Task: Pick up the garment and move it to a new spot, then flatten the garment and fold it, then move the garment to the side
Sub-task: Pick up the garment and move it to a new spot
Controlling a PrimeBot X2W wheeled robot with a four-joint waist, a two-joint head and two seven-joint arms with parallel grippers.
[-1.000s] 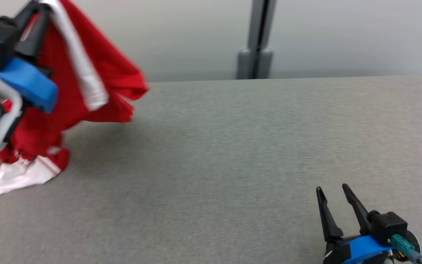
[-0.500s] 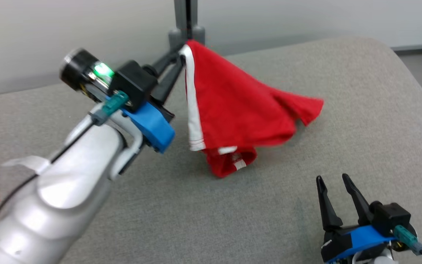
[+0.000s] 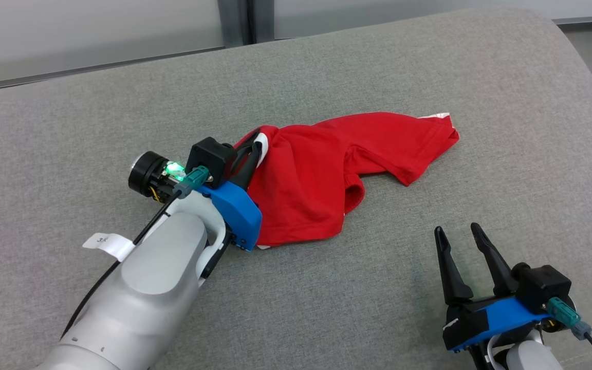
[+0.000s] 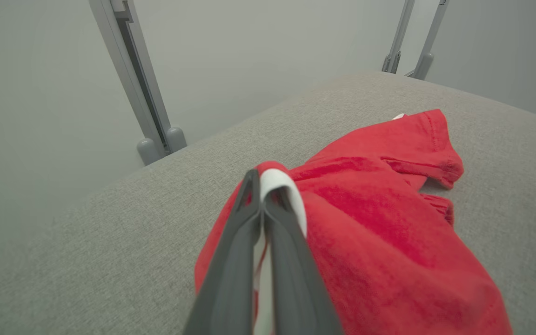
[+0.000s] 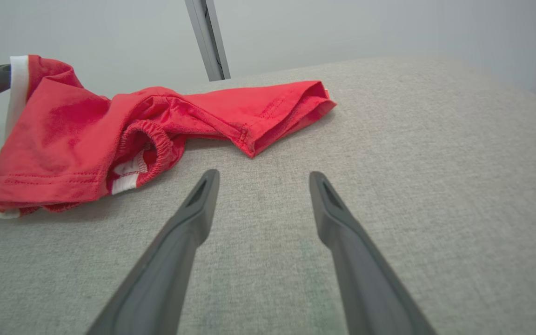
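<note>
While the left claw is pinched shut on the white-trimmed edge of the red garment, the rest of the cloth lies crumpled on the bench just right of its fingers. Released like this, it may stay bunched with folds trapped underneath, which would hamper flattening. The right claw rests wide open and empty. The garment lies ahead of its tips, with nothing between.

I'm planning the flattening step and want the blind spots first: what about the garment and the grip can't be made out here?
Head view: part of the garment is hidden behind the blue mount of the left gripper.
Left wrist view: its fingers cover the pinched white trim, so how much cloth is held is unclear.
Head view: print on the arm's paper label is too small.
</note>
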